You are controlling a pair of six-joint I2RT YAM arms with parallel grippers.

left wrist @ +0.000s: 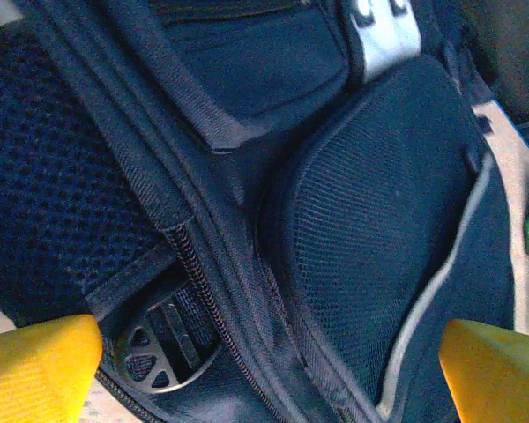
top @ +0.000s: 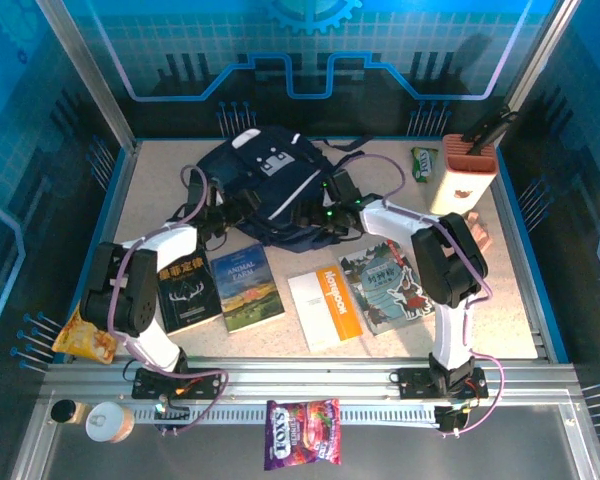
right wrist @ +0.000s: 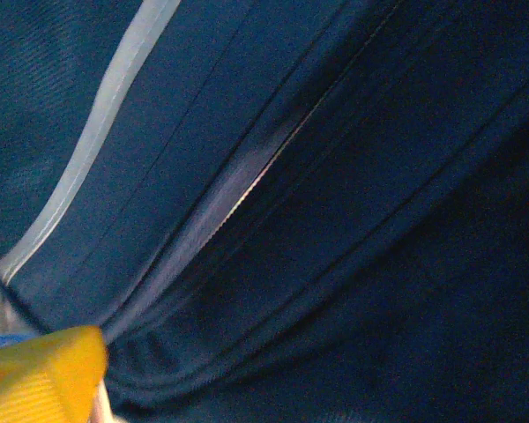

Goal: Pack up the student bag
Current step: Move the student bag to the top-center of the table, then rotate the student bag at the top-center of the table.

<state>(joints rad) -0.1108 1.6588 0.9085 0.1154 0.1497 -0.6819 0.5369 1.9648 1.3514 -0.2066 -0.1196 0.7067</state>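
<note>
The student bag [top: 265,180], dark navy with thin white stripes and a pale grey patch, lies at the back middle of the table. My left gripper [top: 223,215] is at its near left edge and my right gripper [top: 332,207] at its near right edge. In the left wrist view the yellow fingertips [left wrist: 37,370] stand wide apart, open [left wrist: 269,383], over the bag's mesh panel [left wrist: 379,238], a zipper [left wrist: 203,282] and a black buckle [left wrist: 157,342]. In the right wrist view one yellow finger [right wrist: 40,374] shows at the lower left; the gripper [right wrist: 273,397] is open against navy fabric beside a slightly parted zipper [right wrist: 247,189].
In front of the bag lie a dark book [top: 187,292], an Animal Farm book [top: 248,287], an orange-and-white notebook [top: 325,307] and an illustrated book [top: 388,285]. A cream pencil holder [top: 465,175] and green packet [top: 424,162] sit back right. An orange snack bag [top: 83,338], can [top: 108,422] and purple candy bag [top: 302,447] are near the front.
</note>
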